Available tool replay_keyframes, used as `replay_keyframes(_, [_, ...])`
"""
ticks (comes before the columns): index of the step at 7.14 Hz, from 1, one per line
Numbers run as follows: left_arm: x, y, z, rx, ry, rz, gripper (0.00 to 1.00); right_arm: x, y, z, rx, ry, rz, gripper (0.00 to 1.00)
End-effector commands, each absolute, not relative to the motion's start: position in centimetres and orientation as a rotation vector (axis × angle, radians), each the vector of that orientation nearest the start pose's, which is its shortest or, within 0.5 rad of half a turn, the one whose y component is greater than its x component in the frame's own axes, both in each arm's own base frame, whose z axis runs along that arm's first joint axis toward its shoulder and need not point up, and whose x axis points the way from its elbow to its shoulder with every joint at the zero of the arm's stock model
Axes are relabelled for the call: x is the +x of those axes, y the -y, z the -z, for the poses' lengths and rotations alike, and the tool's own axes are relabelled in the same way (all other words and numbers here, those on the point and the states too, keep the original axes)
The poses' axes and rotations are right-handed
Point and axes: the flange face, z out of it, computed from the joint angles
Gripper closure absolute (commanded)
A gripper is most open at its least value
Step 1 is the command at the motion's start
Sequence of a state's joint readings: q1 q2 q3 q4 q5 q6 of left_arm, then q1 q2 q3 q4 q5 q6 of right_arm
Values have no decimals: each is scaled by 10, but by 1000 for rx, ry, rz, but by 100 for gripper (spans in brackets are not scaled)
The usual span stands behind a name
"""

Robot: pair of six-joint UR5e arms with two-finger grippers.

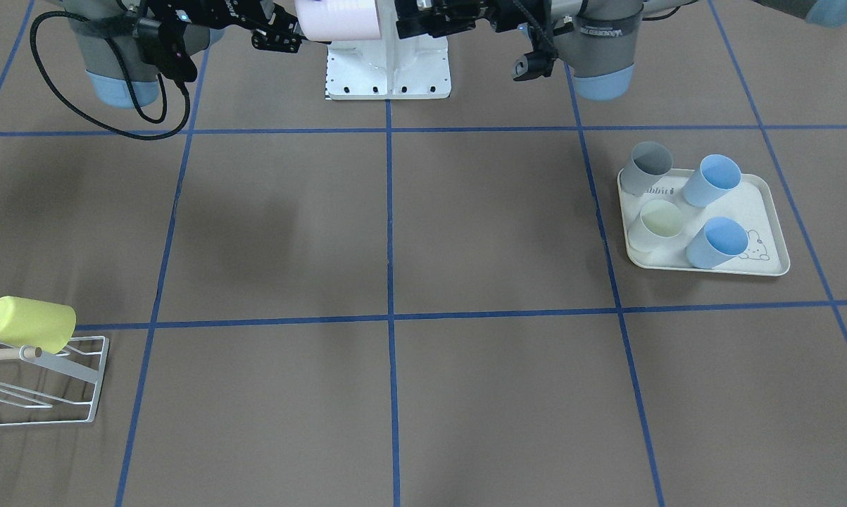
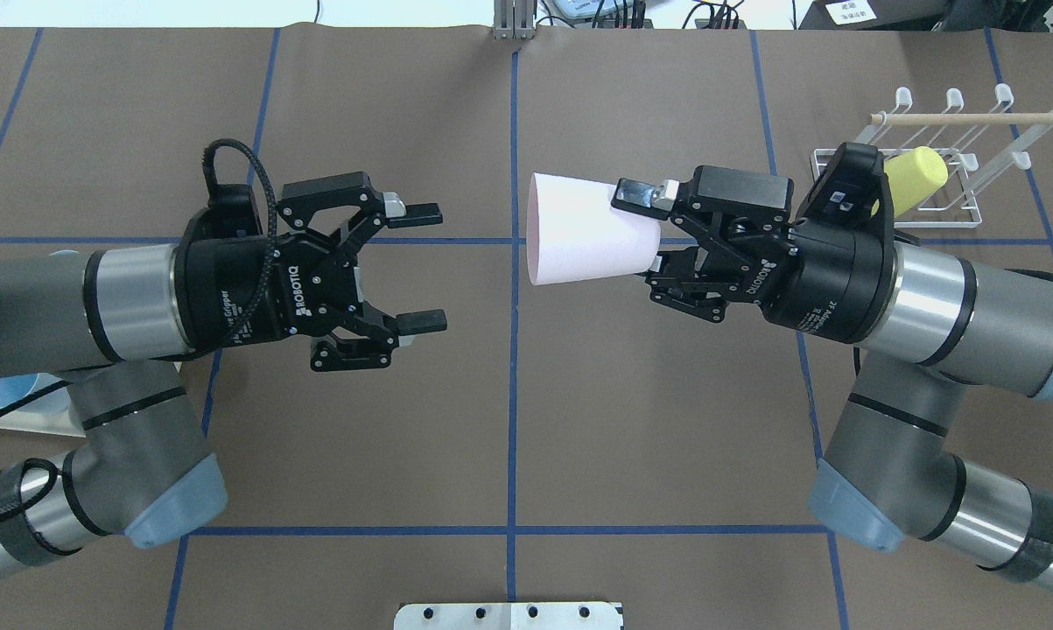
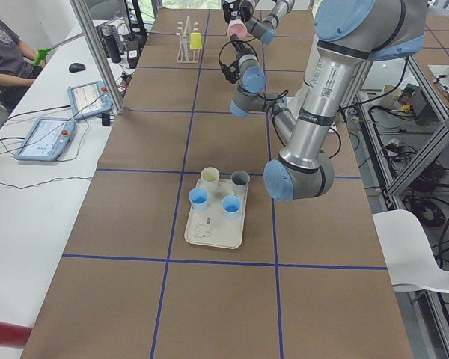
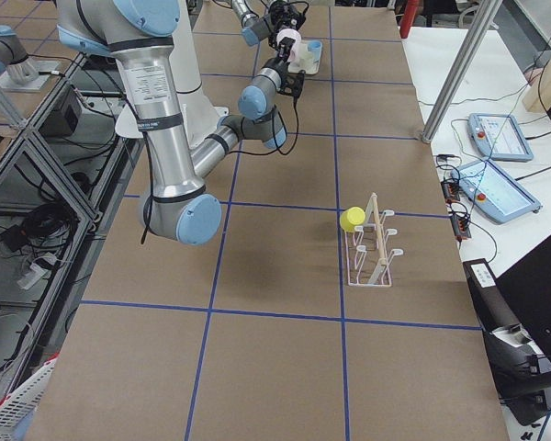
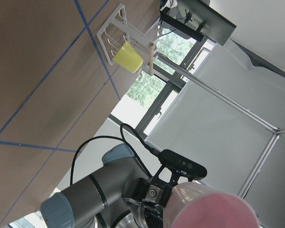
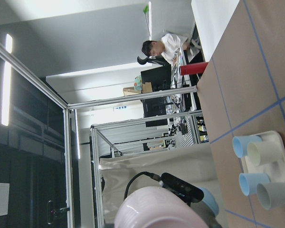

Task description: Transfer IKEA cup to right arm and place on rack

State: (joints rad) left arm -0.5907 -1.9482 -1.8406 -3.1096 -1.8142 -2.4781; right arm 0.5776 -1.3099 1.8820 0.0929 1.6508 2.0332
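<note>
One pink cup (image 2: 583,229), right jaws clamped on its base, left jaws spread wide, apart from it.

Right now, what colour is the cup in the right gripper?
Pale pink. The cup in the right gripper shows best in the overhead exterior view.

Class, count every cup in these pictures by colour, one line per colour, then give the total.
Pink cup: 1
Yellow cup: 1
Blue cups: 2
Grey cup: 1
Cream cup: 1
Total: 6
</note>
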Motion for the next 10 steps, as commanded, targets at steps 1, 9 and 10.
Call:
replay_keyframes(1, [324, 384, -238, -263, -2081, 601, 0, -285, 377, -313, 428, 2011, -499, 68])
replay_keyframes(9, [233, 482, -334, 96, -1575, 398, 0, -16, 525, -430, 670, 1011, -60, 66])
replay_keyframes(10, [222, 482, -352, 133, -1543, 379, 0, -10, 525, -452, 644, 934, -7, 66])
